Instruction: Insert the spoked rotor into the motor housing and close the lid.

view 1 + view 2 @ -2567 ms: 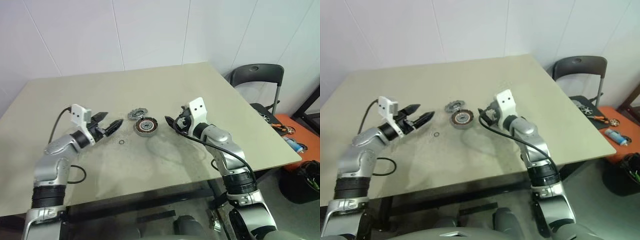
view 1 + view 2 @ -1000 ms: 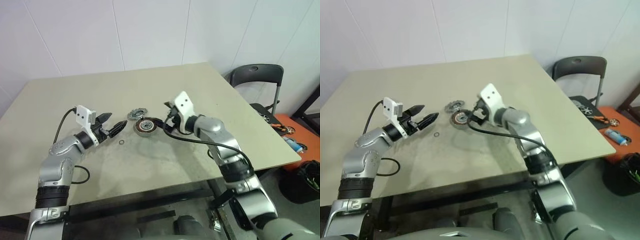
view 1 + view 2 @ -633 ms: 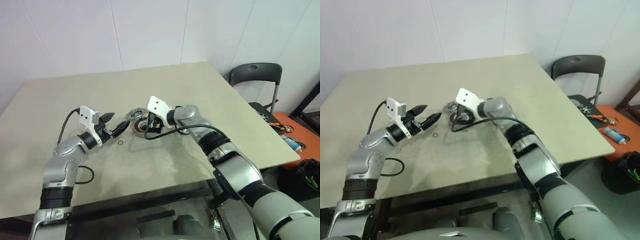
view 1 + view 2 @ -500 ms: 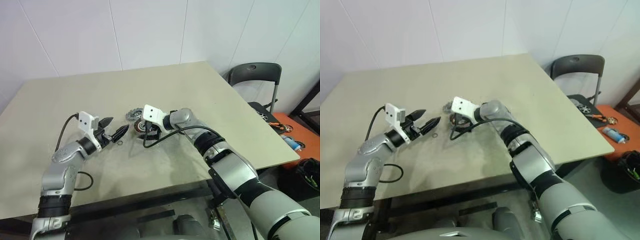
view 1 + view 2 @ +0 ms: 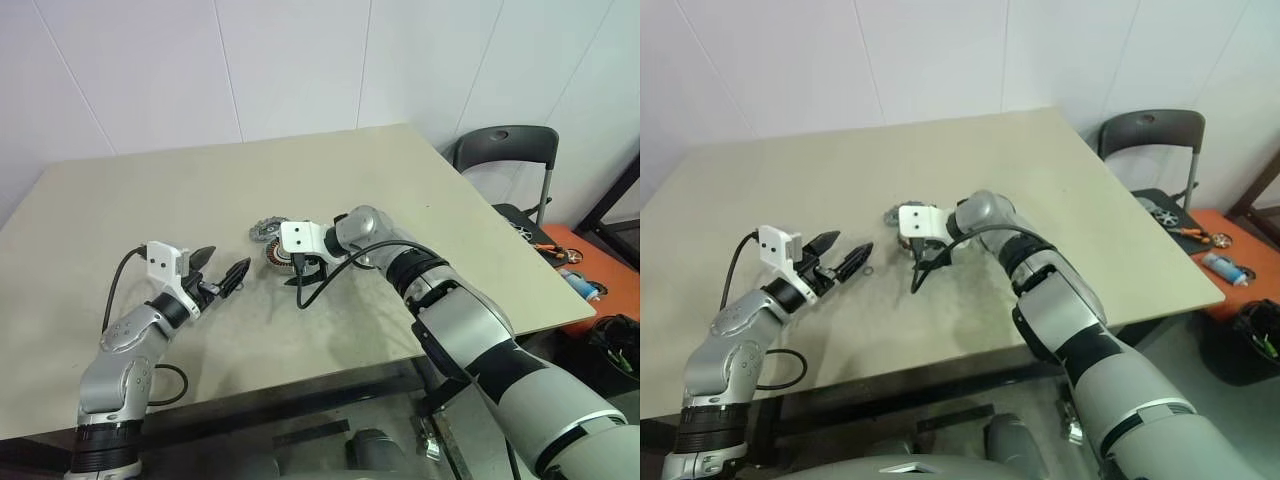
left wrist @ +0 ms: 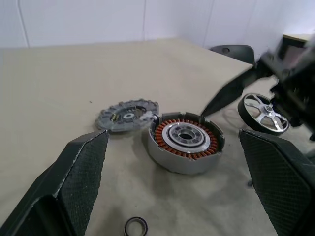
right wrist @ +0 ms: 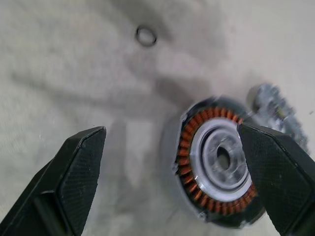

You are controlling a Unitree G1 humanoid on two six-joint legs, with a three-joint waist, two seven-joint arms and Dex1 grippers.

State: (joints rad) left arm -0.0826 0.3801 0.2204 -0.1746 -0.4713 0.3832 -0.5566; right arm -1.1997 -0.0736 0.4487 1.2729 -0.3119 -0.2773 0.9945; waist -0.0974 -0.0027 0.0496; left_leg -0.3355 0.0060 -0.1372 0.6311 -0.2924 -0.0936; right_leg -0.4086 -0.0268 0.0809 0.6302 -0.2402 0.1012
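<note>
Two hands are out over the counter (image 5: 420,190), and I count four loose parts on it: one small dark ring, one motor housing, one lid, one spoked rotor.

Nearest me, the left hand (image 5: 222,270) hangs well above the surface with its two black fingers spread apart and nothing between them, pointing toward the parts. Next to its fingertips lies the small dark ring (image 5: 869,269), flat and by itself.

Further in, the right hand (image 7: 172,182) points steeply down over the motor housing (image 6: 185,143), fingers wide apart and gripping nothing; from its wrist camera one finger sits off to one side of the housing and the other overlaps its far edge. The housing stands upright and open, the copper windings showing all round its grey hub. The spoked rotor (image 6: 263,114) lies flat just beside it, not yet inserted.

Behind the housing, touching or nearly touching its rim, the lid (image 6: 127,114) lies flat.

Compared with a second ago, the right arm has swung across and tipped its hand down over the housing, where before it reached in level from the side. The left hand has drawn back a little. None of the parts has shifted.
</note>
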